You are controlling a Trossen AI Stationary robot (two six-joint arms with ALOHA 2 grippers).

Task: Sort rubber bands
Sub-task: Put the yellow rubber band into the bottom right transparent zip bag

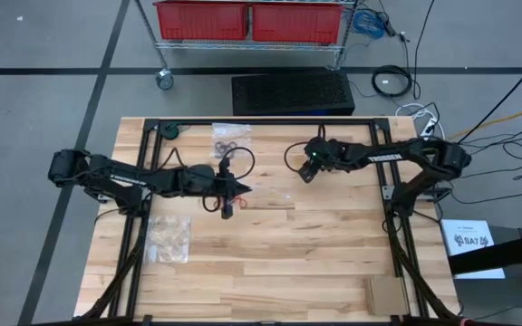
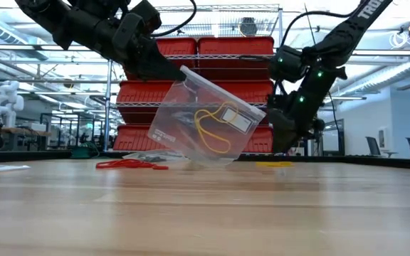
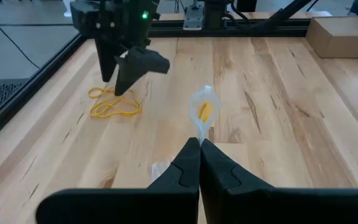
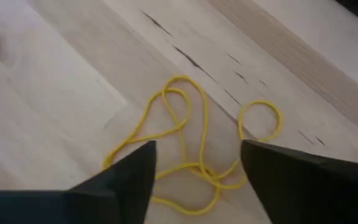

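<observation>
My left gripper (image 1: pixel 243 189) is shut on a clear plastic bag (image 2: pixel 201 117) that holds a few yellow rubber bands (image 2: pixel 212 135). To its right, my right gripper (image 1: pixel 307 174) points down with its fingers open. It stands just over a loose tangle of yellow rubber bands (image 4: pixel 191 140) that lies flat on the wooden table; the fingers (image 4: pixel 126 180) stand on either side of the tangle without touching it. The same tangle (image 3: pixel 114 107) shows under the right gripper (image 3: pixel 118 87) in the left wrist view. A small heap of red rubber bands (image 2: pixel 130 164) lies on the table near the bag. My left gripper pinches the bag's top edge near one corner (image 2: pixel 185 73) between its two shut fingers (image 3: pixel 188 163). The fingers come from the table's left, slanting a little downward. The bag hangs tilted below them, its lower corner (image 2: pixel 191 162) down at the table top.
A clear bag with black bands (image 1: pixel 231 138) lies at the far middle, and another clear bag (image 1: pixel 169 237) lies at the near left. A cardboard box (image 1: pixel 383 292) sits at the near right corner. The black frame rails (image 1: pixel 270 121) border the table.
</observation>
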